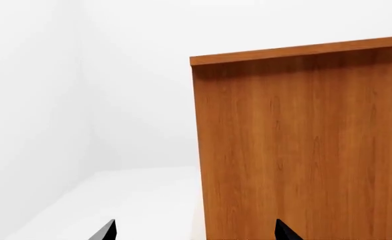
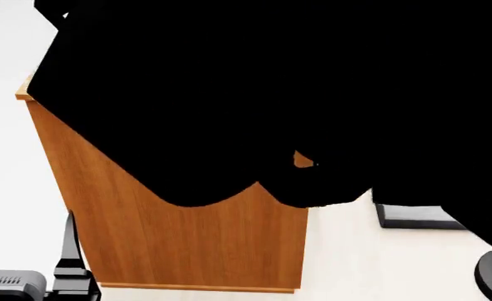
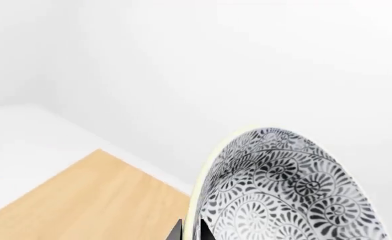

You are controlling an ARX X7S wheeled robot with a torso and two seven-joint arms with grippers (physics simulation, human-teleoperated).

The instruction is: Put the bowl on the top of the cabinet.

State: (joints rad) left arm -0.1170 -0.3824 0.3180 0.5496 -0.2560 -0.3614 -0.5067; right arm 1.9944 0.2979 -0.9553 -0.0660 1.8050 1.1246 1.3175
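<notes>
Overhead, the bowl [image 3: 285, 187] hangs over the cabinet [image 3: 89, 200] top.

Left gripper [image 1: 194, 232] has its fingers spread wide with nothing between them; right gripper [image 3: 190, 231] pinches a bowl's rim.

From my station, a black mass of the robot's body blocked most of the head view, hiding the cabinet [image 2: 204, 238] top. The bowl [image 3: 282, 190] was cut off by the right wrist frame's edge. Only the left claw [image 1: 194, 231] fingertips [image 1: 106, 231] showed, apart.
</notes>
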